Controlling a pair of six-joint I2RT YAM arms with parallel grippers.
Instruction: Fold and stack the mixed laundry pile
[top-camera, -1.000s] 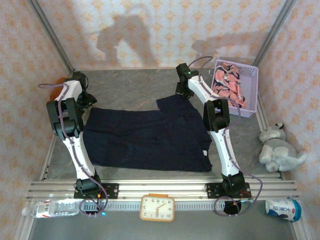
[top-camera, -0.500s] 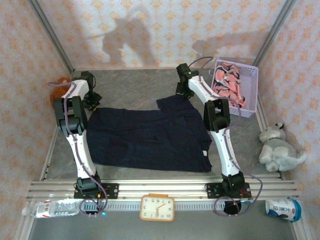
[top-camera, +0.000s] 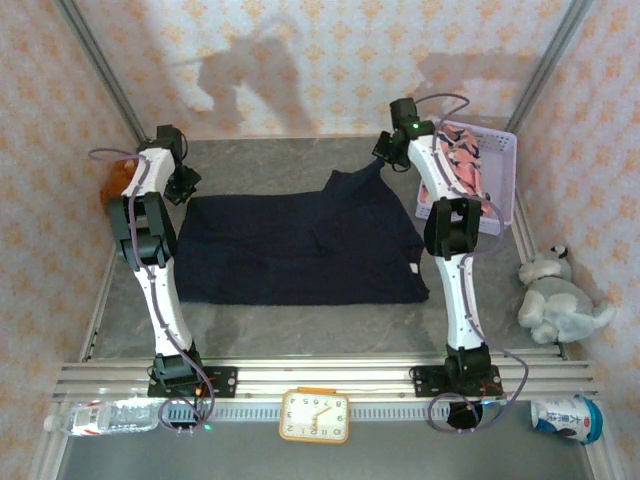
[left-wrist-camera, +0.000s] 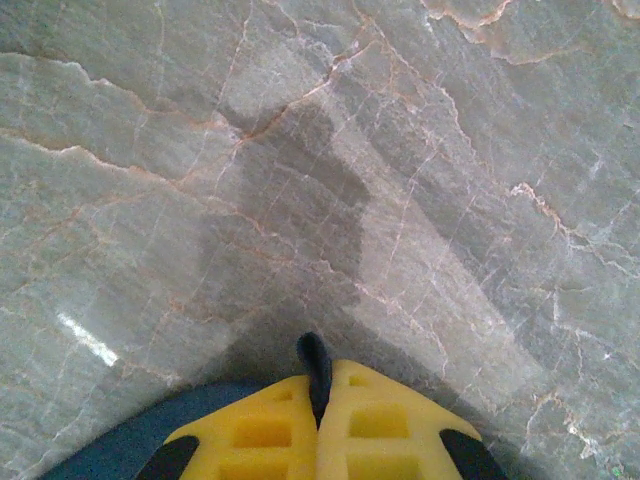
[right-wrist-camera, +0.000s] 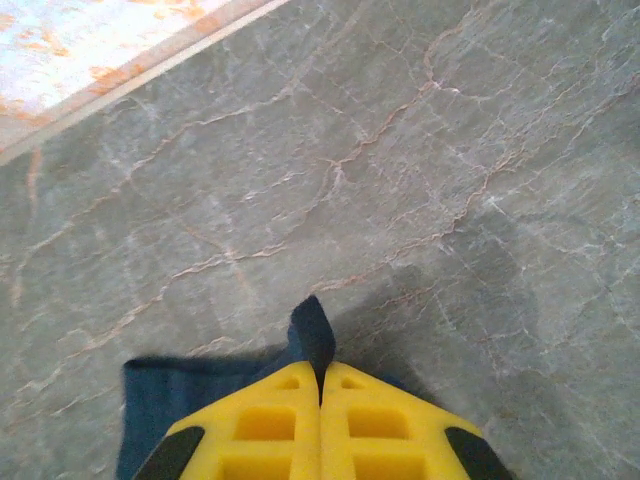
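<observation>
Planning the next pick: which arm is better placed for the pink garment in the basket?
Right, probably. The basket holding the pink garment sits beside the right tool; the left tool is across the navy garment at the far left. Both tools pinch navy corners, so release first.

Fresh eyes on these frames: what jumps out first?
The big navy garment spread across mid-table, its far corners pinched by the left pincer and right pincer, both shut on cloth. Next, the pink printed garment in the lavender basket at far right.
</observation>
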